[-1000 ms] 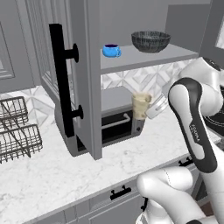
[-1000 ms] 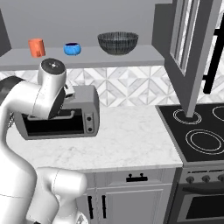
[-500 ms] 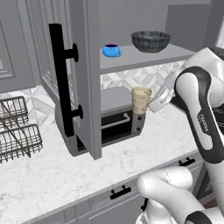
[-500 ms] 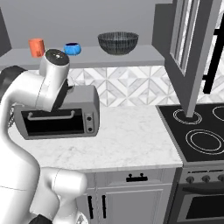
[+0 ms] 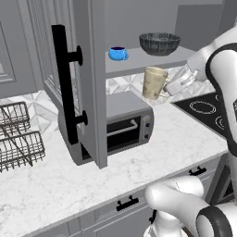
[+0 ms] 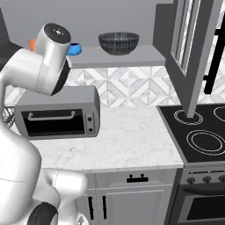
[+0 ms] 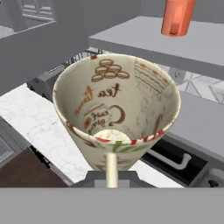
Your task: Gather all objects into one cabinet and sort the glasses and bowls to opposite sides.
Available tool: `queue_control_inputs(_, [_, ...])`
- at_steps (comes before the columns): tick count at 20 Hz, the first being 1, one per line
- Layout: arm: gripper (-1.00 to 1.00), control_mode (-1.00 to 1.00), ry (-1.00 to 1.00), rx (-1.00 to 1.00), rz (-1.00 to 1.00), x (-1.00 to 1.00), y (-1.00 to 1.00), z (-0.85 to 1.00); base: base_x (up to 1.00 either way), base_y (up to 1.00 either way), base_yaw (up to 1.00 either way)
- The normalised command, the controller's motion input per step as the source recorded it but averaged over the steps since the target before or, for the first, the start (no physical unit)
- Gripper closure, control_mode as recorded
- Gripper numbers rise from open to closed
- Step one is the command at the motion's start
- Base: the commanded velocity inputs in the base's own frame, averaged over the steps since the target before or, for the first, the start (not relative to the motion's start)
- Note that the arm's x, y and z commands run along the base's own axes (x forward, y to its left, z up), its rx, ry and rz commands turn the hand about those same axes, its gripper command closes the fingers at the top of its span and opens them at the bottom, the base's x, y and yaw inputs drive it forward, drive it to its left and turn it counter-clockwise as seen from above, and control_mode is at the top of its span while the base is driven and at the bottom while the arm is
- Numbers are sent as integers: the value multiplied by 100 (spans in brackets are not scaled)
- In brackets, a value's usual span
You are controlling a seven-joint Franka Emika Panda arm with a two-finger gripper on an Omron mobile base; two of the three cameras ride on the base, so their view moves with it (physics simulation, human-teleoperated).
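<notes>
My gripper (image 5: 170, 88) is shut on the handle of the cream mug (image 5: 154, 82), holding it in the air just below the front edge of the cabinet's grey shelf (image 5: 139, 64) and above the toaster oven. In the hand view the mug (image 7: 116, 109) opens toward the camera, with its handle (image 7: 111, 168) at my gripper (image 7: 111, 176). On the shelf stand a small blue vessel (image 5: 118, 53) and the wide dark-grey bowl (image 5: 159, 43). The orange cup (image 7: 177, 16) stands on the shelf (image 7: 144, 39) further left. The cabinet door (image 5: 88, 78) hangs open.
A toaster oven (image 5: 118, 125) sits on the marble counter (image 5: 139, 171) under the shelf. A wire dish rack (image 5: 18, 139) stands at the left and a black stove top (image 6: 202, 132) at the right. A second open cabinet door (image 6: 193, 52) hangs over the stove.
The arm has lifted the cream mug from level with the toaster oven's top up to just under the shelf's edge. The things on the shelf have not moved.
</notes>
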Motion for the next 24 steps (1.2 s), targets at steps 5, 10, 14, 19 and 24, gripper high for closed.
queue_control_inputs(5, [100,-100,-5,3,0,-11,0,68,0,0,0])
queue_control_inputs(10, [100,-100,-6,-3,0,47,0,4,0,0,0])
queue_control_inputs(14, [100,-100,-1,-2,0,100,0,7,0,0,0])
queue_control_inputs(19, [100,-100,0,0,0,99,-2,28,0,0,0])
queue_control_inputs(24, [100,-100,0,-1,0,25,0,2,0,0,0])
